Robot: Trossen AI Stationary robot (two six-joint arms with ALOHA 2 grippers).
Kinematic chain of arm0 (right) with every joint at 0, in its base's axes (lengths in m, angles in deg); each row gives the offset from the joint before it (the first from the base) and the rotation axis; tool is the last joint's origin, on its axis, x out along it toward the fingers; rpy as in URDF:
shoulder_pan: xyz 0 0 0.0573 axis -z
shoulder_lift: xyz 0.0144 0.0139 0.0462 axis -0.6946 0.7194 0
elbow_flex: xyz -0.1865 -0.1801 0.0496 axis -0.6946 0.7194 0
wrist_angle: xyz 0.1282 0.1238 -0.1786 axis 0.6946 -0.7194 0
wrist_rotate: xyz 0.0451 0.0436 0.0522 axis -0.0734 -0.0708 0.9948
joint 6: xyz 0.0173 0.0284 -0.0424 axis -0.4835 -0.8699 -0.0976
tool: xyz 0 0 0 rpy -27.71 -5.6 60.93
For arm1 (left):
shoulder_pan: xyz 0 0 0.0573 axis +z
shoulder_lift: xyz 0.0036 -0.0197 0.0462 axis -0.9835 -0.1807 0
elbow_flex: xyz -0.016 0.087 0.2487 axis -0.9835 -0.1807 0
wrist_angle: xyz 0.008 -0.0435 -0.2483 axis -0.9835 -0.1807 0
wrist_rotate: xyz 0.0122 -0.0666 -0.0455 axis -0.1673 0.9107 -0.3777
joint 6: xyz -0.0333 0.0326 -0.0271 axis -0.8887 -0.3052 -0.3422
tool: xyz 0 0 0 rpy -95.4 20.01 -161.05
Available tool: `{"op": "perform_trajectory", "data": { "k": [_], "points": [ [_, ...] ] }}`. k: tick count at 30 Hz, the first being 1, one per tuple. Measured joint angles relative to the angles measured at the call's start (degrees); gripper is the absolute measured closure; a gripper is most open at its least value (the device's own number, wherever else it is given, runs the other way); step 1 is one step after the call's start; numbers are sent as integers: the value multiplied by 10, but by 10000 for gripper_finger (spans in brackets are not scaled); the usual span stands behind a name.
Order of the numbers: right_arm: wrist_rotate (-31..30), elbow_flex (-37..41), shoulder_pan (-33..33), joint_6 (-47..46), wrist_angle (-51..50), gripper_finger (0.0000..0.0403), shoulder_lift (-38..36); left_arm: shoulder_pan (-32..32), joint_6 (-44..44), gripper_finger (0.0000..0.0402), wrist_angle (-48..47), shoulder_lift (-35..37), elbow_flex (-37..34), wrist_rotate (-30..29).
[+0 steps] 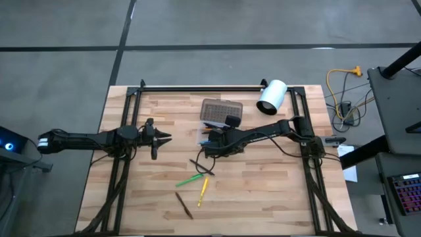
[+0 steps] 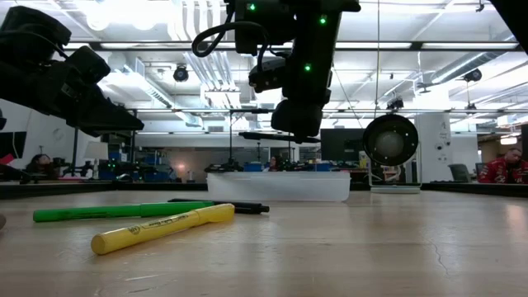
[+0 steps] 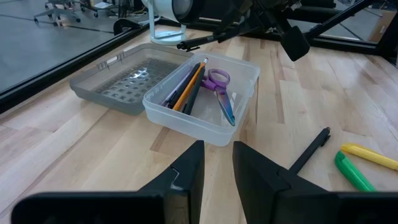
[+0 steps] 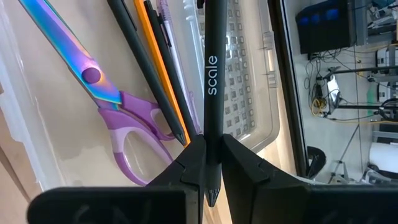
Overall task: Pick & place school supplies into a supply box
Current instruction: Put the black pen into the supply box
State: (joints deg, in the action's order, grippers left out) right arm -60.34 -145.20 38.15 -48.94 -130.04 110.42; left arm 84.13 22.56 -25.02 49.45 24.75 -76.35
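**Right arm holds a black pen over the open supply case**

Nearest the table's front edge lies a thin dark brown pencil, angled on the bare wooden table. Just beyond it sit a yellow marker and a green marker, close together, tips spread apart; past them, a slim black pen lies on the wood, near the right arm's gripper. None of these four is in the case.

Farther back, at mid-table, stands the small translucent plastic supply case with rounded corners, its grey textured lid folded flat open on the far side. Inside it lie purple-handled scissors with iridescent blades, an orange pencil and a dark pencil, side by side lengthwise.

The right gripper hangs above the case, arm reaching in from the right and wrist pointing down; its fingers are pinched tight on a black pen printed "scale", which runs along the case's length above the contents.

The left gripper hovers off the table to the left of the case, well clear of it, fingers a narrow way apart and holding nothing.

At the far right corner a white lamp stands on its base.
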Motion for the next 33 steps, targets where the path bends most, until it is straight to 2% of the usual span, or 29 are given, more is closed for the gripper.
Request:
{"op": "perform_trajectory", "data": {
  "k": [9,17,22,33],
  "points": [
    [0,0,0,0,2,370,0,0,0,332,0,0,0,0],
    [-16,2,0,-4,2,314,0,0,0,332,0,0,0,0],
    [-15,2,0,2,2,294,0,0,0,332,0,0,0,0],
    [-13,-6,-7,2,2,297,0,0,0,332,0,0,0,0]
  ]
}}
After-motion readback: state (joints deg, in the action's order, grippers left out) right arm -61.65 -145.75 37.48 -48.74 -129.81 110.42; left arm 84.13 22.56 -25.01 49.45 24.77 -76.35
